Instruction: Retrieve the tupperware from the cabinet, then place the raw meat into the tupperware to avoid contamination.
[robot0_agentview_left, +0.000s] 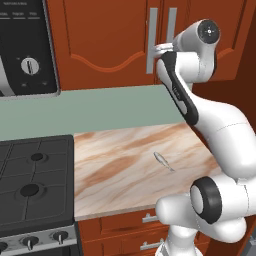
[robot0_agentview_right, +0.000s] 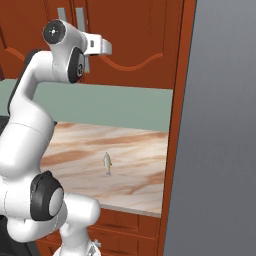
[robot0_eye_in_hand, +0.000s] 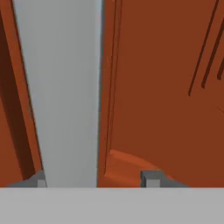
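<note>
Right now the gripper (robot0_eye_in_hand: 94, 179) is up at the cabinet (robot0_agentview_left: 100, 45), with the long grey bar handle (robot0_eye_in_hand: 61, 87) running between its two fingertips (robot0_eye_in_hand: 151, 178); the tips stand apart on either side of the bar, and whether they have actually pinched it cannot be told from the hand view. Both doors look closed in the base views, so the tupperware, presumably on the shelf inside, is hidden. The handle is a stiff, smooth vertical bar, likely slippery, so a grip around its lower part, where the gripper now sits, should serve, and the door will probably swing on its hinges with little resistance if the pull follows its arc. The tupperware, judged from the task, should be light and rigid and is best pinched by one wall or rim. The raw meat (robot0_agentview_left: 162, 160) lies alone on the marbled counter (robot0_agentview_left: 110, 175), well apart from the stove (robot0_agentview_left: 35, 185), a thin, fish-shaped silvery sliver. It looks light, flat and probably slick, so it is best taken across its narrow middle with the fingers pressed low to the counter.
</note>
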